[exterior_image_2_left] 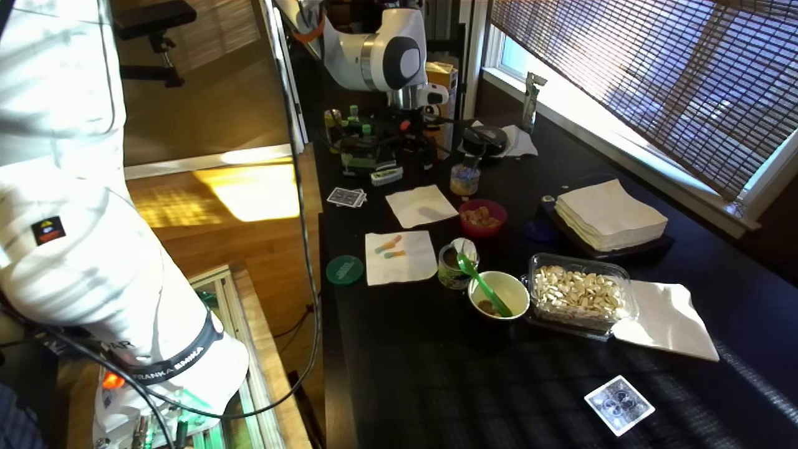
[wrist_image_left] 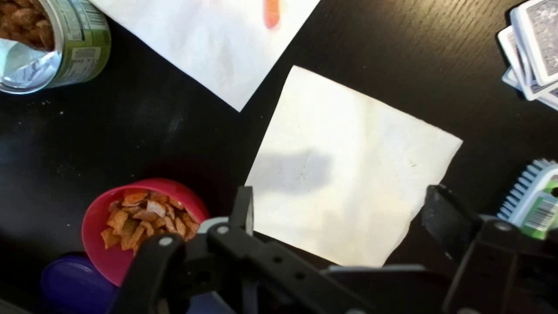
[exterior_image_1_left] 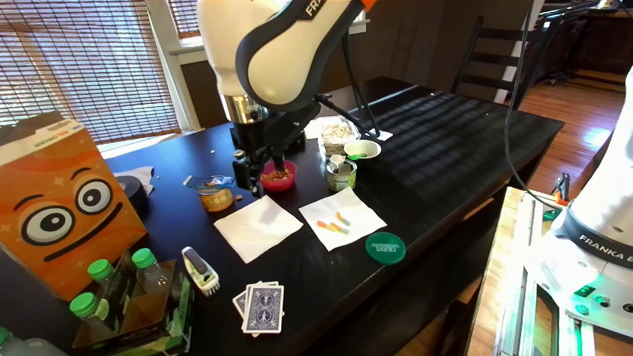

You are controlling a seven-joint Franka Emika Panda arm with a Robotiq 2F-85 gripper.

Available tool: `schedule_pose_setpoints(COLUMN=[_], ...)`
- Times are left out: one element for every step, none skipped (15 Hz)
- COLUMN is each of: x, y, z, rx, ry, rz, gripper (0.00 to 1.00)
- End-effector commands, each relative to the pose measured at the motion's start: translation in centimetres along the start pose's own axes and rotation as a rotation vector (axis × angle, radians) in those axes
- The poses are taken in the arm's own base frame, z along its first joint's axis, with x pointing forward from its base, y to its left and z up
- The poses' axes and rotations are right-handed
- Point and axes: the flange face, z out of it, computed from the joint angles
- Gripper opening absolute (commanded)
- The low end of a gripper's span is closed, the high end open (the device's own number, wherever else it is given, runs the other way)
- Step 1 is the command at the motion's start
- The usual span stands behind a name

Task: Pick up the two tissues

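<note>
The fingers (wrist_image_left: 243,211) are wide apart. In the wrist view, the plain tissue (wrist_image_left: 353,170) lies on the desk (wrist_image_left: 401,56) — at its eleven o'clock, the second tissue (wrist_image_left: 209,43) with candy (wrist_image_left: 271,15).

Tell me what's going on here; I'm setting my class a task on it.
A robot arm has the job of picking up a bare tissue and a second tissue with small orange and green pieces on it. Both lie spread on the dark table, not yet picked up. The gripper stands open and holds nothing; in the wrist view the bare tissue shows between its jaws. A red bowl of snack pieces sits near that tissue.
</note>
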Motion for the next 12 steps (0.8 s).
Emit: schedule_pose_setpoints(x=[1.6,1.8,2.1,2.3,2.5,2.7,2.8,2.9,3.0,3.1,3.3,3.5], y=[-1.7,-1.9,-2.1,-2.2,-2.3,-2.5,-2.6,-2.6,-2.7,-2.7,-2.7,-2.7], z=[3.3,4.2,5.1,5.9,6.7,7.4,8.0,8.8,9.3,9.9,10.3,10.7], rx=[0.032,0.025,0.031,0.036,0.036,0.043,0.049,0.052,0.056,0.060,0.062,0.062], ry=[0.022,0.044,0.061,0.071,0.079,0.085,0.083,0.080,0.079,0.076,0.076,0.076], rz=[0.008,-0.013,-0.026,-0.024,-0.026,-0.028,-0.028,-0.028,-0.028,-0.031,-0.032,-0.035], gripper=[1.00,1.00,1.00,1.00,1.00,1.00,1.00,1.00,1.00,1.00,1.00,1.00])
